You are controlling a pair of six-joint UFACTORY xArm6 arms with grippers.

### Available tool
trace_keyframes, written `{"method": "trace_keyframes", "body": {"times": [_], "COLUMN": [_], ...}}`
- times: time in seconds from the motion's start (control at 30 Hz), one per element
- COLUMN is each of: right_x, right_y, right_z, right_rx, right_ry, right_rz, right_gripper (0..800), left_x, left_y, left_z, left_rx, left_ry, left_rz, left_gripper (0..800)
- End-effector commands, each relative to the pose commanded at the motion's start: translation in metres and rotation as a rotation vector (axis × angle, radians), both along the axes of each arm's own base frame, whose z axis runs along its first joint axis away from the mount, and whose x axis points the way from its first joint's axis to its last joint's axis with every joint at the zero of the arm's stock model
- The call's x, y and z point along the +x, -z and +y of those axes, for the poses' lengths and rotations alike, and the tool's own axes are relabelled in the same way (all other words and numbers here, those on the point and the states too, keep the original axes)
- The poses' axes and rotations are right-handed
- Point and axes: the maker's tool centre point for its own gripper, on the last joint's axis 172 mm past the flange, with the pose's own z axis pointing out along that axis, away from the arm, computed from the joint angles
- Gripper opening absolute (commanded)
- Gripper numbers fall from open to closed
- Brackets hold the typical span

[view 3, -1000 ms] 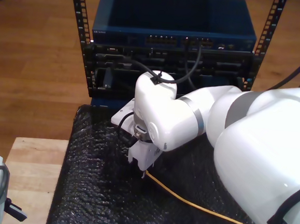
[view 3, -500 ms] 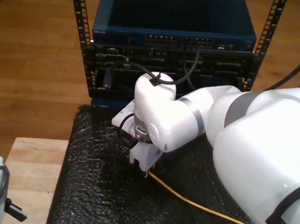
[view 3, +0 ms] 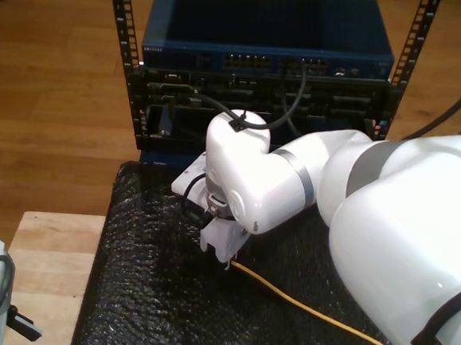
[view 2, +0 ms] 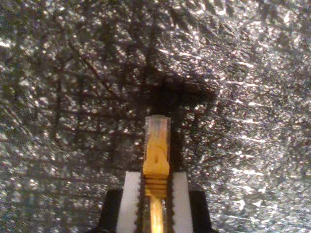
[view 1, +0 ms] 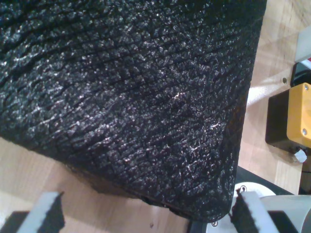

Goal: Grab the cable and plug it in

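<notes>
With the idle first pincer [view 1: 146, 216] spread wide above the black bubble-textured mat [view 3: 149, 294], my second pincer [view 3: 222, 256] clamps the thin orange-yellow network cable [view 3: 323, 317] behind its clear plug [view 2: 158, 127]; raising it level toward the blue rack-mounted switch [view 3: 268, 44] at twelve o'clock looks wise.

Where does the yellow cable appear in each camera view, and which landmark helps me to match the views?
Exterior view: the cable runs over the black mat from my second gripper toward the exterior view's lower right.
Second wrist view: its clear plug sticks out between the closed fingers, above the mat.
First wrist view: I cannot find the cable here; my first gripper is open.
Shared landmark: the black textured mat.
</notes>
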Motion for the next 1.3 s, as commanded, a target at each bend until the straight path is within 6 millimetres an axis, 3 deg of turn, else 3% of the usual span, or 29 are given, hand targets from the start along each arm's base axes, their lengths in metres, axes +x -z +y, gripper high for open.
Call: {"method": "trace_keyframes", "body": {"times": [0.6, 0.83, 1.3], "right_x": [0.004, 0.0, -0.022], "right_y": [-0.016, -0.051, -0.124], "right_z": [-0.004, 0.007, -0.029], "right_rx": [0.017, 0.173, 0.299], "right_ry": [-0.259, -0.329, -0.361], "right_rz": [0.007, 0.039, 0.083], "right_gripper": [7, 6, 6], "left_x": [0.008, 0.025, 0.065], "left_y": [-0.01, -0.031, -0.068], "left_z": [-0.007, -0.02, -0.115], "left_rx": [0.002, 0.004, -0.177], "left_ry": [0.057, 0.149, 0.248], "left_rz": [-0.017, -0.041, -0.151], "left_gripper": [800, 800, 800]}}
